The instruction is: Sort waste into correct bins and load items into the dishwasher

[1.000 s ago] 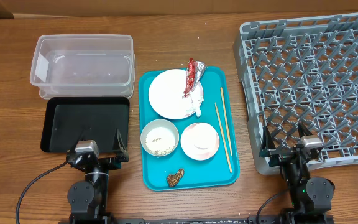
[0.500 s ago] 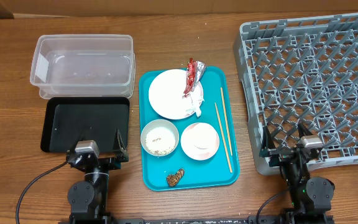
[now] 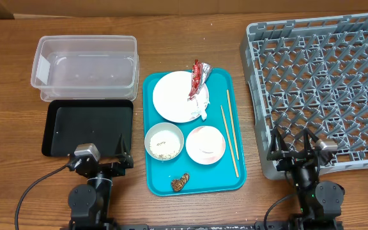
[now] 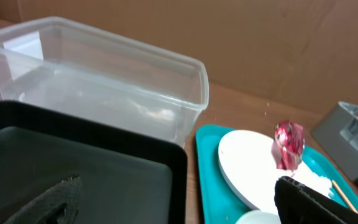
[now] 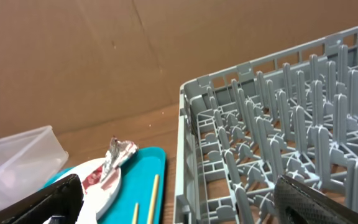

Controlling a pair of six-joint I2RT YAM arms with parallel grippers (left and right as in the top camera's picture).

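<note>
A teal serving tray [image 3: 158,182] holds a white flat plate [image 3: 174,94] with a red-and-silver foil wrapper [image 3: 197,75] and a crumpled white napkin [image 3: 202,108]. In front stand a white bowl with rice grains [image 3: 164,142], a pale-pink bowl [image 3: 206,144], wooden chopsticks [image 3: 229,131] and a brown food lump [image 3: 180,183]. The clear tub [image 3: 85,66] and black tray [image 3: 88,126] lie at the left, the grey dish rack [image 3: 321,89] at the right. My left gripper [image 3: 102,158] is open over the black tray's front. My right gripper [image 3: 294,152] is open at the rack's front left corner.
Brown cardboard walls stand behind the wooden table [image 3: 11,128]. In the left wrist view the tub [image 4: 104,81], black tray [image 4: 92,174], plate [image 4: 247,165] and wrapper [image 4: 289,143] show. In the right wrist view the rack [image 5: 278,137], chopsticks [image 5: 152,199] and wrapper [image 5: 114,158] show.
The right gripper has turned a little to the left at the rack's corner. The left gripper has shifted slightly. Nothing on the table has moved.
</note>
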